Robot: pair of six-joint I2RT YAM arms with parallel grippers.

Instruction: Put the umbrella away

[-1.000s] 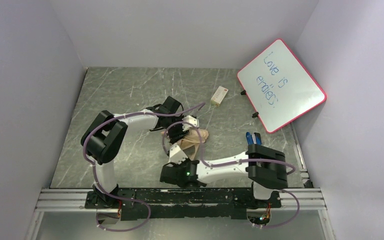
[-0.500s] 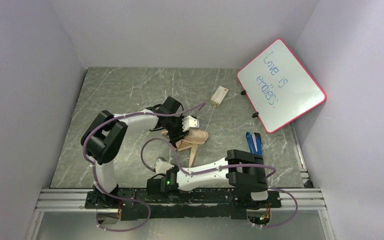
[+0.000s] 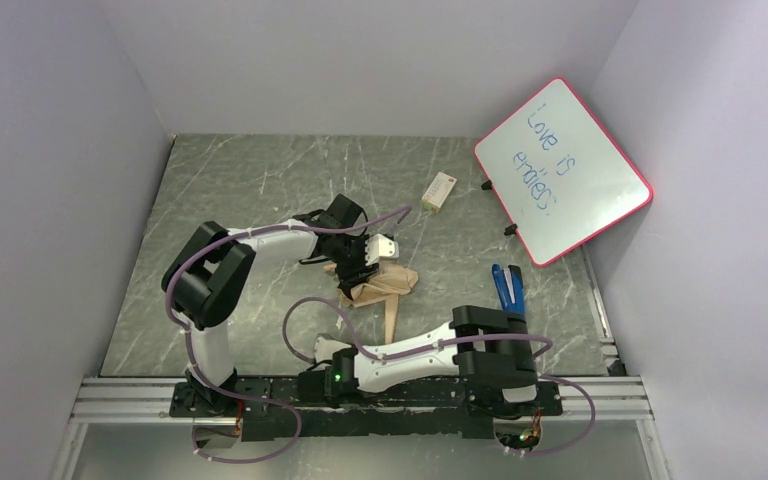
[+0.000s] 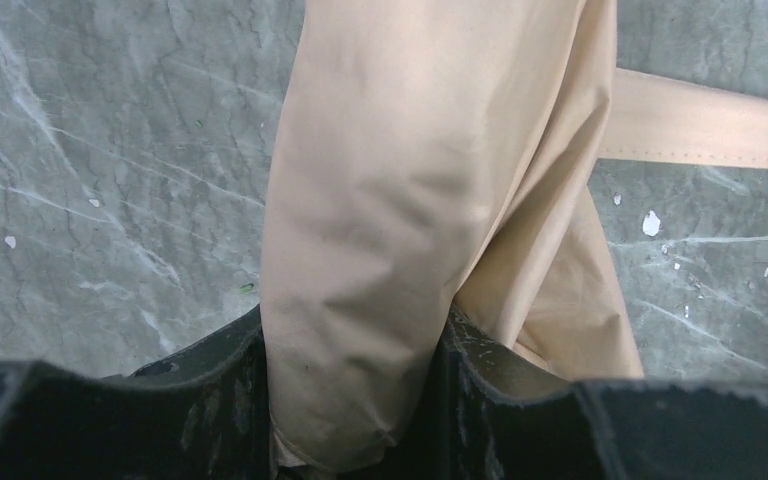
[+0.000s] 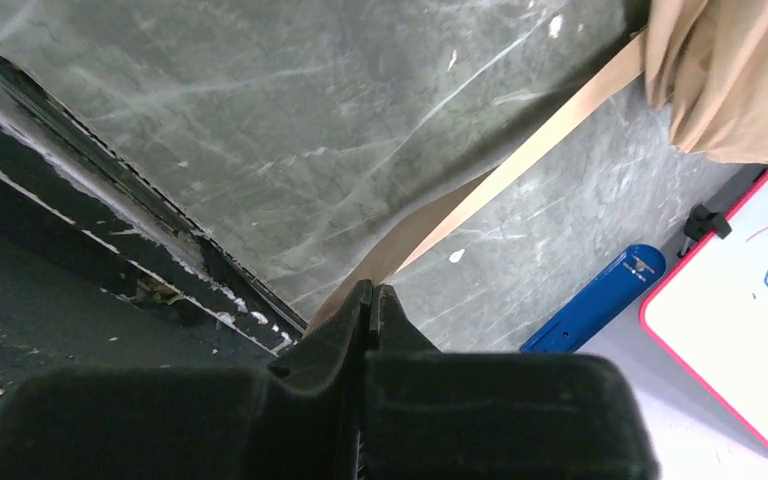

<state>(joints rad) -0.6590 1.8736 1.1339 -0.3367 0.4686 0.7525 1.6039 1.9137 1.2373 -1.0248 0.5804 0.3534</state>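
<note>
With left gripper (image 4: 355, 395) clamped on the bundled umbrella (image 3: 380, 283) mid-way across the table (image 3: 240, 190) and right gripper (image 5: 372, 308) shut, seemingly pinching the tan strap (image 5: 520, 165) near the front edge, wind that strap snugly round the folds, without slack or twist.

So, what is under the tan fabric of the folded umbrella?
Around the umbrella only the grey table shows. Anything beneath, its ribs and shaft included, is hidden by the tan fabric.
</note>
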